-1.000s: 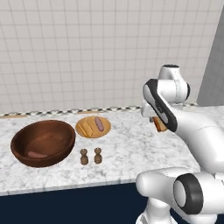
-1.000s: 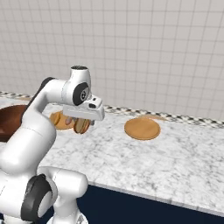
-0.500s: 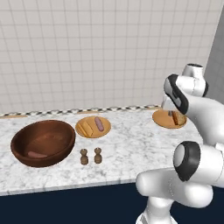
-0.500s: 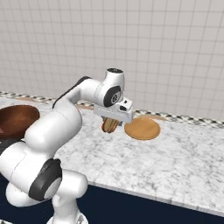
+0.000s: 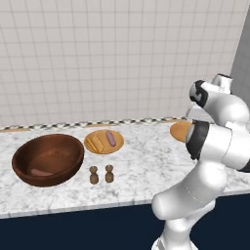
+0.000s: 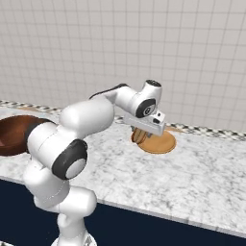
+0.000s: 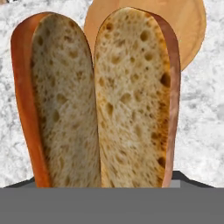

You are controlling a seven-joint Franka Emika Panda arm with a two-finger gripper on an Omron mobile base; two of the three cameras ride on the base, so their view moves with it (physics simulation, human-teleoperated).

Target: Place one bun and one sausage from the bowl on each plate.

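At the left end of the marble counter [image 5: 141,168] sits the wooden bowl [image 5: 48,159], with one sausage [image 5: 41,172] lying in its bottom. Just in front and to the right of the bowl stand two small brown shakers [image 5: 101,174], side by side. Behind them is the near plate [image 5: 103,141], which carries a split bun [image 5: 97,143] and a second sausage [image 5: 110,138] next to it. Further right, well apart from that plate, lies the far plate [image 6: 156,142], bare on the part that shows. The gripper [image 6: 140,136] hangs over the left edge of this plate, its jaws clamped on another bun [image 7: 98,100]. In the hand view this bun stands between the fingers with its two cut halves facing the camera, and the far plate's rim lies beyond it.
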